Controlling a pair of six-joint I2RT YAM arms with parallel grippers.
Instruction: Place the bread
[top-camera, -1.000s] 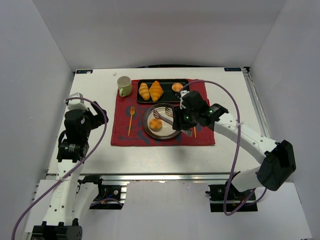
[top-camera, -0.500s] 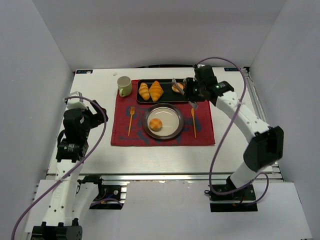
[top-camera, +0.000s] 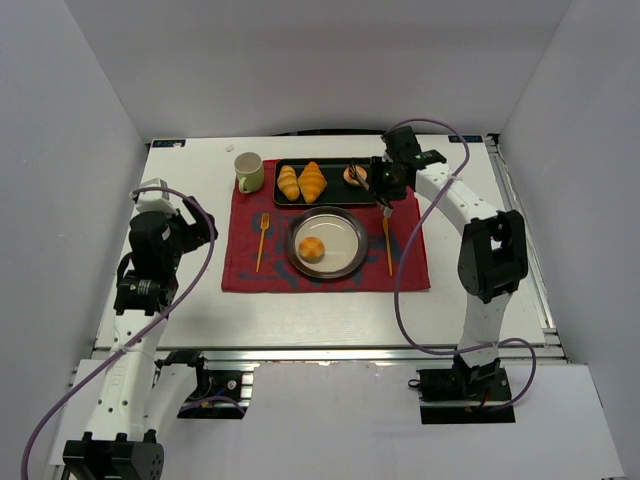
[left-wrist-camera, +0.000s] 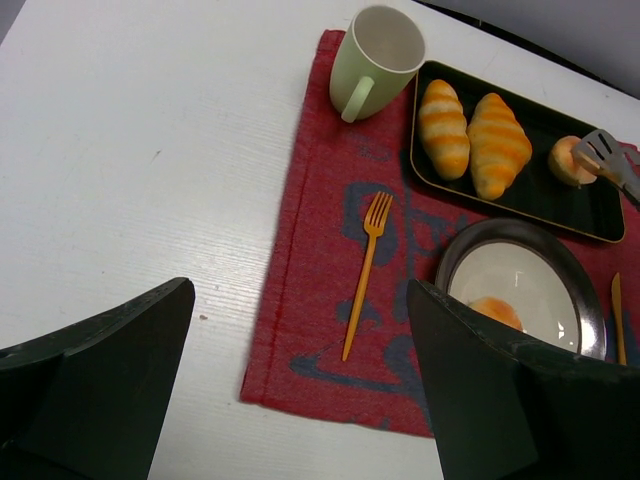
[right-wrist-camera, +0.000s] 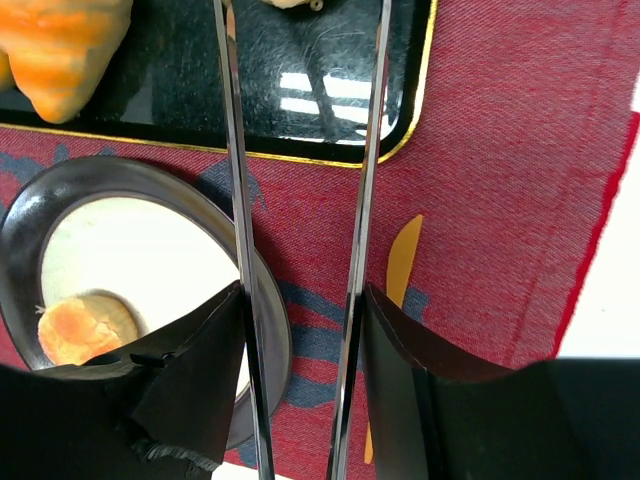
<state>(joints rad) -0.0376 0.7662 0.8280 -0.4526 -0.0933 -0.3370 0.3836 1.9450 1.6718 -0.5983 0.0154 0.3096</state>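
Bread, 2 buns: plate bun (top-camera: 312, 248) lying left of centre on the metal plate (top-camera: 358, 250); tray bun (top-camera: 354, 175) at the right end of the black tray (top-camera: 335, 187). White surface (top-camera: 300, 310) carries a red mat (top-camera: 240, 265) under tray and plate. Left hand (left-wrist-camera: 300, 330) spread wide, gripping nothing. Right hand (right-wrist-camera: 302, 300) clamps metal tongs (right-wrist-camera: 232, 150), arms apart, tips at the tray bun. 2 croissants (top-camera: 313, 182) in tray; green mug (top-camera: 249, 172); orange fork (top-camera: 262, 243).
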